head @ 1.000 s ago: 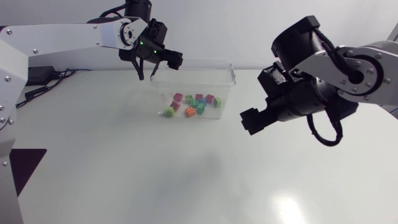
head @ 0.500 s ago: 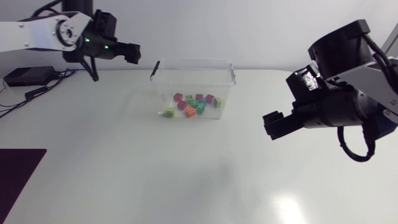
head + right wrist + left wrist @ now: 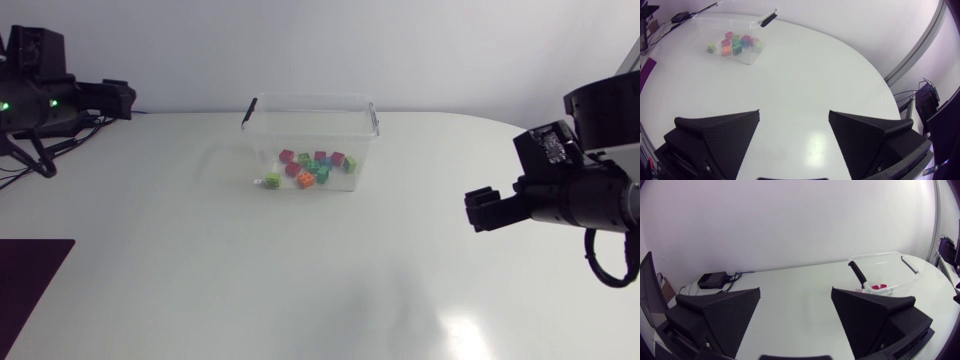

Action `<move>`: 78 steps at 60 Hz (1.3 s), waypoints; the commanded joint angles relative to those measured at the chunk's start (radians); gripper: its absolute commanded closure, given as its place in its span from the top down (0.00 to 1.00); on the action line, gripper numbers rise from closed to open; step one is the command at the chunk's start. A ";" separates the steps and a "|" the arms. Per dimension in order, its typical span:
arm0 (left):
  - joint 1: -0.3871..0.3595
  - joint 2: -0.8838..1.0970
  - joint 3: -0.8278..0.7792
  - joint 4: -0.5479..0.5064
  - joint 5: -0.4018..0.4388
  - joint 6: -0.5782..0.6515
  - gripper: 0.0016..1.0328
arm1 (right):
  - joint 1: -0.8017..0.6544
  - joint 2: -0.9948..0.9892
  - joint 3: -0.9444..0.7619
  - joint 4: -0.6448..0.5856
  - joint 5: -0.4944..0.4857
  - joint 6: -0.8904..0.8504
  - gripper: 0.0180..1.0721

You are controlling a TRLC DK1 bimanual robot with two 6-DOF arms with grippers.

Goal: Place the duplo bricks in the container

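A clear plastic container [image 3: 365, 125] stands at the middle back of the table. Several duplo bricks [image 3: 310, 168] in red, green, orange, pink and blue lie on its floor. A lime green brick [image 3: 272, 180] lies at its front left corner. My left gripper [image 3: 125, 98] is at the far left edge, well away from the container, open and empty [image 3: 796, 291]. In the left wrist view the container [image 3: 900, 265] stands ahead of it. My right gripper [image 3: 482, 208] hovers at the right, open with nothing between its fingers [image 3: 794, 112]. The container [image 3: 715, 21] and bricks [image 3: 737, 44] are far ahead of it.
The container has black clip handles [image 3: 248, 110] on its two short sides. A small black box [image 3: 714, 279] with cables lies at the table's back left corner. The table's curved edge [image 3: 875, 75] runs close by on the right gripper's side.
Both arms have pulled away from the container: the left arm swung from above its left rim out to the left edge, the right arm drew back to the right. The bricks have not moved.
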 commanded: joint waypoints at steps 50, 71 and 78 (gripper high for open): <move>0.129 -0.408 -0.483 0.231 0.099 -0.003 0.96 | -0.157 -0.407 -0.245 0.128 0.021 -0.092 0.95; 0.036 -0.664 -0.595 0.202 0.024 0.022 0.96 | -0.158 -0.521 -0.313 0.183 -0.004 -0.141 0.95; 0.016 -0.722 -0.618 0.188 0.016 0.028 0.96 | -0.158 -0.562 -0.346 0.208 -0.004 -0.158 0.95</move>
